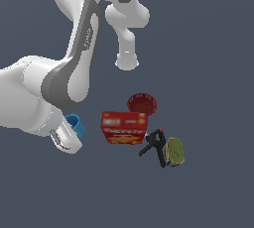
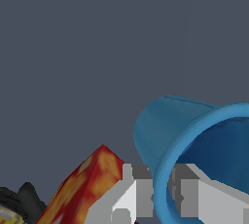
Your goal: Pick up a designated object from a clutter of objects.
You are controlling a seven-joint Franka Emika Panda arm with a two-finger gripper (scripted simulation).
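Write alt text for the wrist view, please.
The gripper straddles the rim of a blue cup, one finger outside the wall and one inside. A tilted red box and part of a black clamp show beside it, on a plain grey ground.

The exterior view looks steeply down from above, wide over the clutter; the wrist view sits very near the blue cup (image 2: 194, 140). Both share the cup and red cracker box (image 1: 124, 128).
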